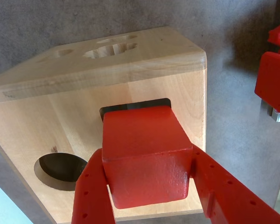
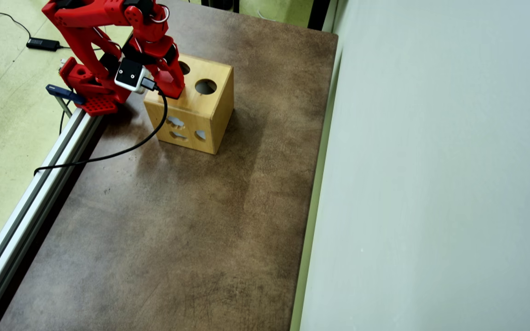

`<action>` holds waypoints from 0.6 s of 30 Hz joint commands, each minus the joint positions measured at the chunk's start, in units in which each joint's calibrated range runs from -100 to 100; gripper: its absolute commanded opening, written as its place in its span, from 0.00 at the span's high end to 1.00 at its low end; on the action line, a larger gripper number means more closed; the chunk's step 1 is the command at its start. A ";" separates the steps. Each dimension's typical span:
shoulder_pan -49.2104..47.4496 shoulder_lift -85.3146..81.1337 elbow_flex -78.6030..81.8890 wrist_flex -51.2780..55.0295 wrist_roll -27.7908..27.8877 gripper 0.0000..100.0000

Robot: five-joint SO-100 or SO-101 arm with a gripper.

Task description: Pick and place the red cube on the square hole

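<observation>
In the wrist view my red gripper [image 1: 147, 165] is shut on the red cube [image 1: 144, 149], one finger on each side. The cube's far end sits at the dark square hole [image 1: 130, 106] in the top of the wooden shape-sorter box [image 1: 46, 121] and covers most of the hole. In the overhead view the gripper [image 2: 173, 89] stands on the box top [image 2: 210, 103] near its left edge; the cube and the square hole are hidden under the arm there.
A round hole [image 1: 60, 169] lies left of the cube on the same face; the overhead view shows round holes [image 2: 205, 86] too. More shaped holes are on the box side [image 2: 176, 122]. The arm's base [image 2: 92, 94] and an aluminium rail [image 2: 39, 179] border the brown table [image 2: 177, 220].
</observation>
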 commanded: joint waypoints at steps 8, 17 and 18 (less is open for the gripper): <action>2.59 2.71 -1.88 -0.07 1.32 0.79; 2.82 2.80 -1.97 -0.07 1.66 0.79; 2.82 2.80 -1.97 -0.07 1.66 0.79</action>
